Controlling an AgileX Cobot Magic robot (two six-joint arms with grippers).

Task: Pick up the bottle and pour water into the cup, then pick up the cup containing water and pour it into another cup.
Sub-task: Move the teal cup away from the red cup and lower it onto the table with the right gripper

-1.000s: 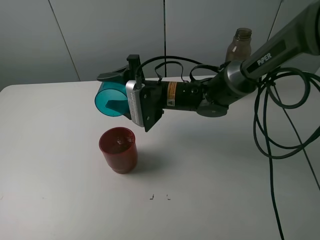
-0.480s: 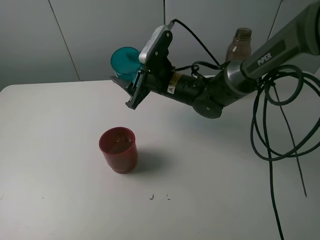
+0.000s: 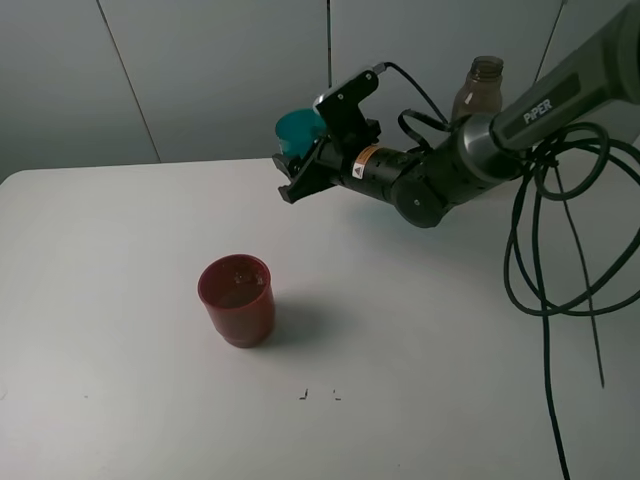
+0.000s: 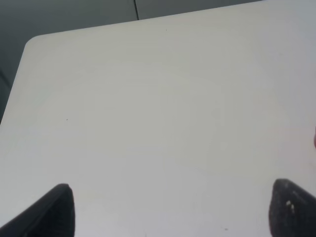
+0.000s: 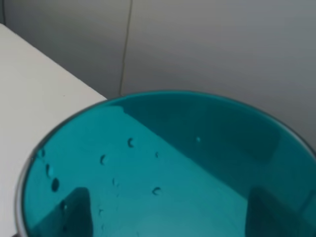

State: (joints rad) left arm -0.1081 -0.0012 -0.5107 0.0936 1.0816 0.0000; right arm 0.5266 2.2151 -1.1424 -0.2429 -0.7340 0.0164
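The right gripper (image 3: pixel 297 166) is clamped on the teal cup (image 3: pixel 297 128), seemingly clear above the table (image 3: pixel 120 250).

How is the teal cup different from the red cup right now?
The teal cup is held in the air by the right gripper; the red cup stands on the table. The teal cup is see-through with only droplets inside; the red cup looks opaque. Both are open-topped.
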